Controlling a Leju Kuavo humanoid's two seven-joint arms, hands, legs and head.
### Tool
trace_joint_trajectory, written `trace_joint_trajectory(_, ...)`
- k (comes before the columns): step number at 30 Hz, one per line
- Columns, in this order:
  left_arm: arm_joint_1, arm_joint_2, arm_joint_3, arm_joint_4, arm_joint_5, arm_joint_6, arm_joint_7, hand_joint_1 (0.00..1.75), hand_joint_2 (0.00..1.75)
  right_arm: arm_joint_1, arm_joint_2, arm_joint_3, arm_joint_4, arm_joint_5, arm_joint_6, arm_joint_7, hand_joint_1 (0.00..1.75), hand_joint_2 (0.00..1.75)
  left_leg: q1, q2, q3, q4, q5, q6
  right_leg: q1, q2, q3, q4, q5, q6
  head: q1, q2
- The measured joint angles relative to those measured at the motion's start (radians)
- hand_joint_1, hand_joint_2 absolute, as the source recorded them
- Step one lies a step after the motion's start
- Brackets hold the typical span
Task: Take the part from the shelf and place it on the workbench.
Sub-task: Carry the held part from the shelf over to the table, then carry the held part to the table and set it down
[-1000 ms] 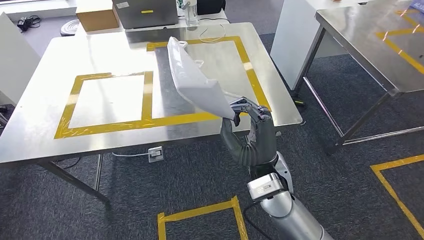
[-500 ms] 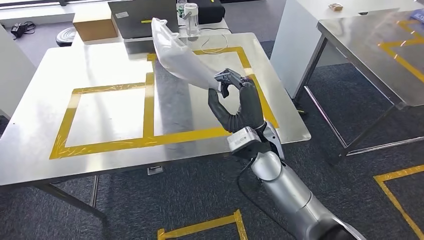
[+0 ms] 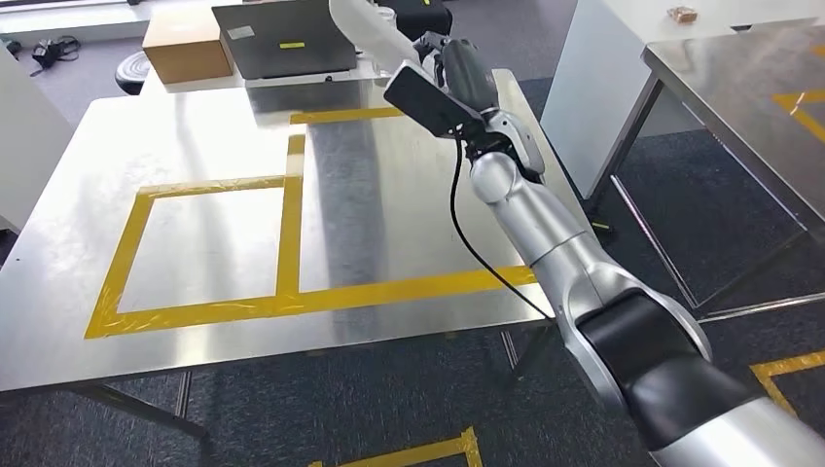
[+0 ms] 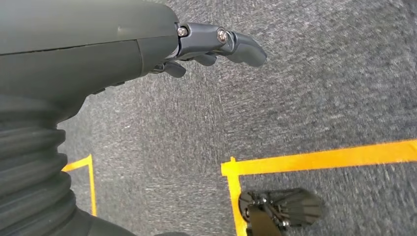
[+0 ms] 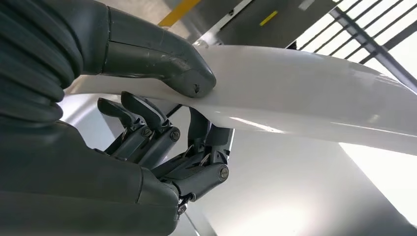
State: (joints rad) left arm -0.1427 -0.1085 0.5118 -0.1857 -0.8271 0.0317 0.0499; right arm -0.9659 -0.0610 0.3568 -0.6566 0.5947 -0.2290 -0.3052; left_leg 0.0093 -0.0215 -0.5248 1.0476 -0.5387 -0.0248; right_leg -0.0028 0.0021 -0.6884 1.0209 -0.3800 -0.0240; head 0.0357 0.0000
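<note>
Over the carpet, away from the tabletop, the left hand hangs with fingers loosely apart, holding nothing. Above the tabletop's far edge, the right hand pinches the white part, thumb on top, fingers beneath one end. The part looks thin, stiff, glossy, likely light but slippery; held by its end, it probably wants a firm pinch.

This looks like a robotics lab or test workshop. A stainless-steel counter carries rectangles of yellow tape, and a second steel counter stands well apart to its right. Grey carpet bears more yellow floor markings. A cardboard box and a laptop sit at the back.
</note>
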Motion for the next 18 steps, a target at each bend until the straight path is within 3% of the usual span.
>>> trace_joint_trajectory(2,-0.003,0.002,-0.001,0.000,-0.002,-0.003,-0.003,0.00,1.75,-0.040,0.002,0.000,0.070,0.010,0.010,0.022,1.75,1.75,0.001,0.007,-0.033,0.068,-0.029,-0.008,-0.002,0.000,0.018,-0.004,-0.006,-0.014,-0.002,0.000)
trace_joint_trajectory(4,-0.004,0.002,-0.002,0.000,-0.002,-0.005,-0.012,0.00,1.75,-0.056,0.002,0.000,0.132,0.022,0.026,0.047,1.75,1.75,0.001,0.011,-0.105,0.191,-0.072,-0.013,0.001,0.000,0.029,-0.004,-0.017,-0.021,-0.003,0.000)
trace_joint_trajectory(5,-0.003,0.002,-0.002,0.000,-0.001,-0.006,-0.018,0.00,1.75,-0.054,0.002,0.000,0.160,0.030,0.037,0.057,1.75,1.75,0.001,0.012,-0.140,0.237,-0.084,-0.015,0.002,0.001,0.034,-0.004,-0.022,-0.023,-0.003,0.000)
trace_joint_trajectory(6,-0.002,0.002,-0.002,0.000,0.000,-0.008,-0.025,0.00,1.75,-0.048,0.002,0.000,0.185,0.038,0.045,0.063,1.75,1.75,0.001,0.012,-0.160,0.250,-0.078,-0.015,0.004,0.002,0.039,-0.003,-0.027,-0.023,-0.003,0.000)
trace_joint_trajectory(7,0.000,0.003,-0.002,0.000,0.002,-0.009,-0.031,0.00,1.75,-0.040,0.002,0.000,0.206,0.046,0.053,0.067,1.75,1.75,0.001,0.012,-0.164,0.227,-0.051,-0.013,0.005,0.003,0.045,-0.001,-0.033,-0.022,-0.003,0.000)
trace_joint_trajectory(9,0.001,0.006,-0.002,0.000,0.006,-0.010,-0.039,0.00,1.75,-0.029,0.004,0.000,0.239,0.058,0.063,0.068,1.75,1.75,-0.002,0.012,-0.133,0.107,0.039,-0.003,0.006,0.005,0.054,0.004,-0.044,-0.019,-0.003,0.000)
trace_joint_trajectory(11,0.001,0.008,-0.002,0.000,0.007,-0.010,-0.044,0.00,1.75,-0.025,0.008,0.001,0.264,0.073,0.079,0.068,1.75,1.75,-0.006,0.013,-0.106,0.011,0.078,0.008,0.007,0.008,0.056,0.009,-0.051,-0.012,-0.003,0.000)
trace_joint_trajectory(13,0.003,0.009,-0.002,0.001,0.008,-0.011,-0.046,0.00,1.75,-0.015,0.011,0.006,0.281,0.096,0.103,0.060,1.75,1.75,-0.008,0.012,-0.098,-0.013,0.080,0.013,0.010,0.010,0.055,0.011,-0.055,-0.007,-0.002,0.000)
trace_joint_trajectory(16,0.007,0.010,-0.002,0.002,0.012,-0.010,-0.052,0.00,1.75,0.008,0.020,0.018,0.292,0.118,0.147,0.020,1.75,1.75,-0.006,0.010,-0.094,-0.015,0.092,0.010,0.014,0.010,0.057,0.009,-0.055,-0.016,0.000,0.000)
trace_joint_trajectory(18,0.007,0.012,-0.001,0.002,0.016,-0.010,-0.056,0.00,1.75,0.019,0.030,0.030,0.297,0.133,0.181,-0.012,1.75,1.75,-0.007,0.008,-0.094,-0.015,0.092,0.014,0.013,0.009,0.060,0.004,-0.054,-0.015,0.000,0.000)
